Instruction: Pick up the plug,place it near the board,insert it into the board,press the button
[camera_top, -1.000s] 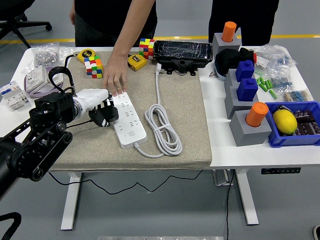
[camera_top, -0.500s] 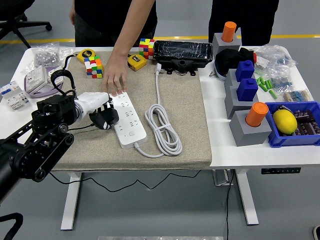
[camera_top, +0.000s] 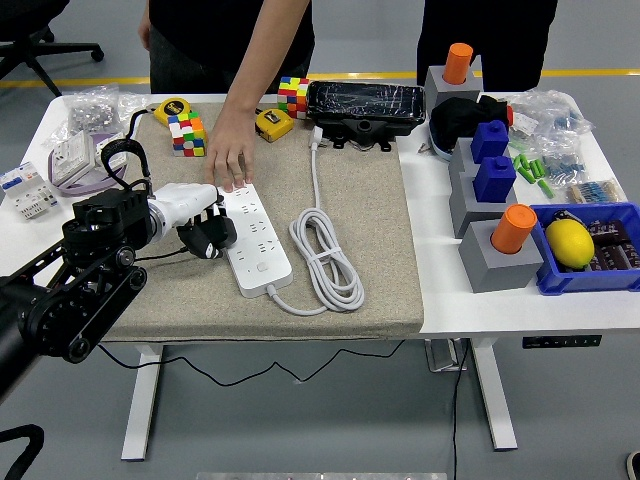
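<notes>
The left hand (camera_top: 203, 229), fingers curled around the black plug (camera_top: 212, 238), holds it at the left edge of the board (camera_top: 254, 238), whose long axis runs near-to-far. A person's hand (camera_top: 229, 155) presses the board's far end.

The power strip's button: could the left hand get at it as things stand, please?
Probably yes. The left hand sits right beside the power strip, and the person's hand holds only its far end, leaving the near end uncovered.
</notes>
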